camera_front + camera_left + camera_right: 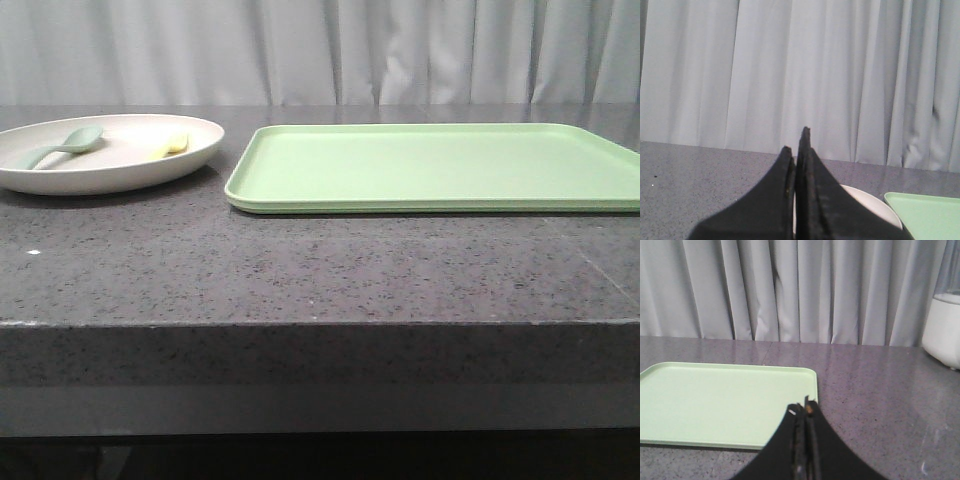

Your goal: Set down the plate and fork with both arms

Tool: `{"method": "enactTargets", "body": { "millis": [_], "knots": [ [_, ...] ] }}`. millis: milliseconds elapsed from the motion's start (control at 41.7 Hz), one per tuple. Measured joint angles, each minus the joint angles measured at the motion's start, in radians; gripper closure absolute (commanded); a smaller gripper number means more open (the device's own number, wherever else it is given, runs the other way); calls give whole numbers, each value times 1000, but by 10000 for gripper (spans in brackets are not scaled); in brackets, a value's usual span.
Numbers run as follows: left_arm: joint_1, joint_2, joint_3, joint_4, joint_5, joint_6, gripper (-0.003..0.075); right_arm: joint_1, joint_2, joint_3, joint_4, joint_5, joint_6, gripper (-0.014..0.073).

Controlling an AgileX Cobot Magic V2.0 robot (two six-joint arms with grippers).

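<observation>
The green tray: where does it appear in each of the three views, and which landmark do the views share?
Front view: the green tray lies right of centre on the table, beside the plate.
Left wrist view: only one corner shows at the lower right edge, next to the plate rim.
Right wrist view: it fills the lower left, just beyond the right gripper.
Shared landmark: the grey curtain behind the table.

Left gripper [799,150]: you see matte black, tapered fingers, lower centre.
Right gripper [804,407]: same black wedges, lower centre.
</observation>
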State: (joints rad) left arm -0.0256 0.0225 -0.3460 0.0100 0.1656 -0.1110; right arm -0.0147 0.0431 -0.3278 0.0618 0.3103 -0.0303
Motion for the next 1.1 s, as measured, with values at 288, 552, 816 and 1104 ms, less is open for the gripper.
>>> {"method": "enactTargets", "body": {
  "millis": [288,552,816,1104],
  "knots": [
    [0,250,-309,0,324,0,738,0,251,-203,-2,154,0,662],
    [0,397,-338,-2,389,0,738,0,411,-212,-2,154,0,662],
    [0,458,-338,-2,391,0,738,0,441,-212,-2,154,0,662],
    [0,462,-338,-10,391,0,738,0,441,-212,-2,156,0,662]
  ]
}}
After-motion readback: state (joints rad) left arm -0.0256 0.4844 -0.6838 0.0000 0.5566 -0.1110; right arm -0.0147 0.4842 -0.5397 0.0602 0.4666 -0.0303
